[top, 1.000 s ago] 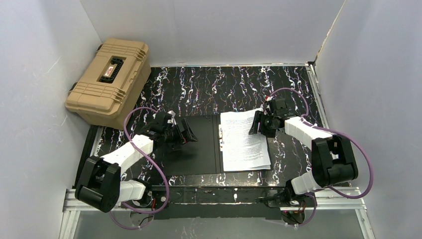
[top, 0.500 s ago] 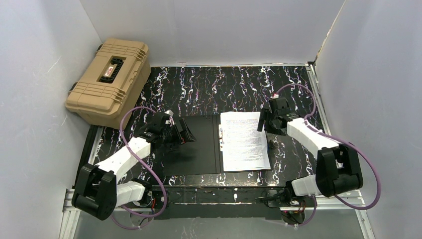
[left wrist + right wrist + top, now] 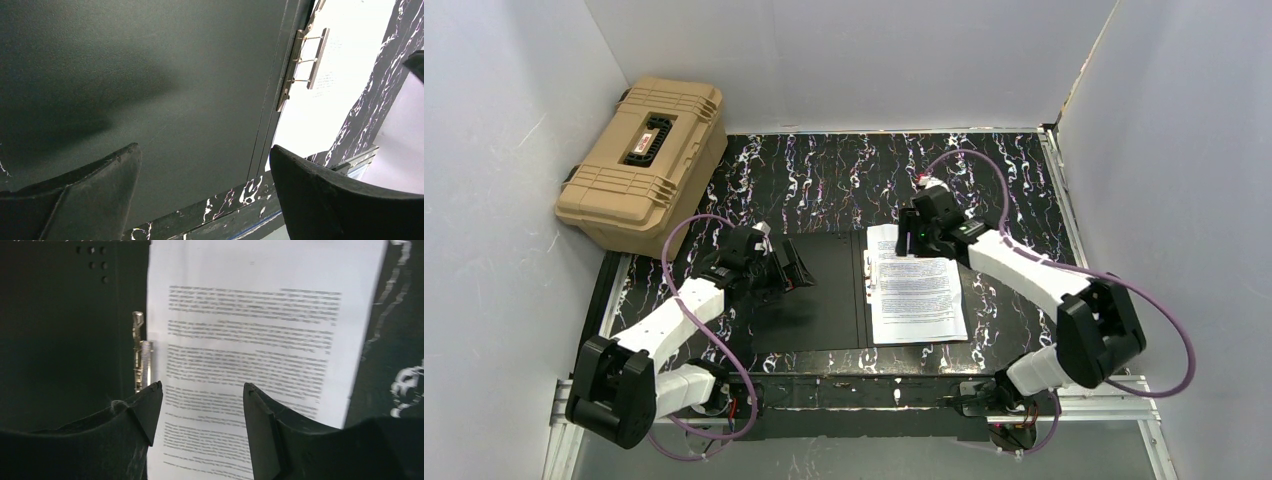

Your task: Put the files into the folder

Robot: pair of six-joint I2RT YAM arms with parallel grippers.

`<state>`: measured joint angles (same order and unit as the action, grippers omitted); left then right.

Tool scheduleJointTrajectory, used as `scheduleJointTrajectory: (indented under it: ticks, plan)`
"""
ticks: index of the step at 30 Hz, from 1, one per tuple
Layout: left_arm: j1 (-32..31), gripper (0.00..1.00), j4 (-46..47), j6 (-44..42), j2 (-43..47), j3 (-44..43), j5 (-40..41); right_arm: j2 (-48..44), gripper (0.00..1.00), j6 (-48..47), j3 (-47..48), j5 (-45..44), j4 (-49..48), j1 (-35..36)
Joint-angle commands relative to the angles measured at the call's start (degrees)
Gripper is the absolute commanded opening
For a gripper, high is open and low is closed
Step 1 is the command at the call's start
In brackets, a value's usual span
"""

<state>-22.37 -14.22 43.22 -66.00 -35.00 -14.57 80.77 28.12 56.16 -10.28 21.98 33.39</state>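
Note:
The folder (image 3: 824,310) lies open on the table with its black inside up and a metal clip (image 3: 302,65) along its spine. The files (image 3: 916,292), white printed sheets, rest on its right half. My right gripper (image 3: 911,240) hovers open above the far left part of the sheets; in the right wrist view its fingertips (image 3: 200,390) frame the printed text (image 3: 250,330) with nothing between them, and the clip (image 3: 140,355) lies just to the left. My left gripper (image 3: 799,267) stands wide open over the folder's bare left half (image 3: 150,75), empty (image 3: 202,155).
A tan ribbed hard case (image 3: 644,160) sits at the far left corner, against the left wall. White walls close in the marbled black table (image 3: 844,170) on three sides. The arm bases and a metal rail (image 3: 864,395) run along the near edge.
My right gripper has swung left, from beside the sheets' right edge to above their far left part. The left arm has barely shifted. The sheets lie where they were.

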Motion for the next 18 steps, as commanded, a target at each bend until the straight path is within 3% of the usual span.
scheduleJointTrajectory:
  ticks: [1, 12, 18]
  plan:
    - [-0.22, 0.98, -2.4, -1.17, 2.2, -0.77, 1.12, 4.92, 0.67, 3.49, 3.62, 2.12, -4.07, 4.68]
    - [-0.21, 0.98, -3.84, -1.57, 3.89, -0.28, 1.37, 13.82, 0.57, 6.21, 4.91, 4.04, -9.04, 10.43]
    - [-0.15, 0.98, -3.89, -1.61, 3.95, -0.32, 1.22, 16.17, 0.42, 6.44, 5.29, 4.04, -9.7, 11.41]
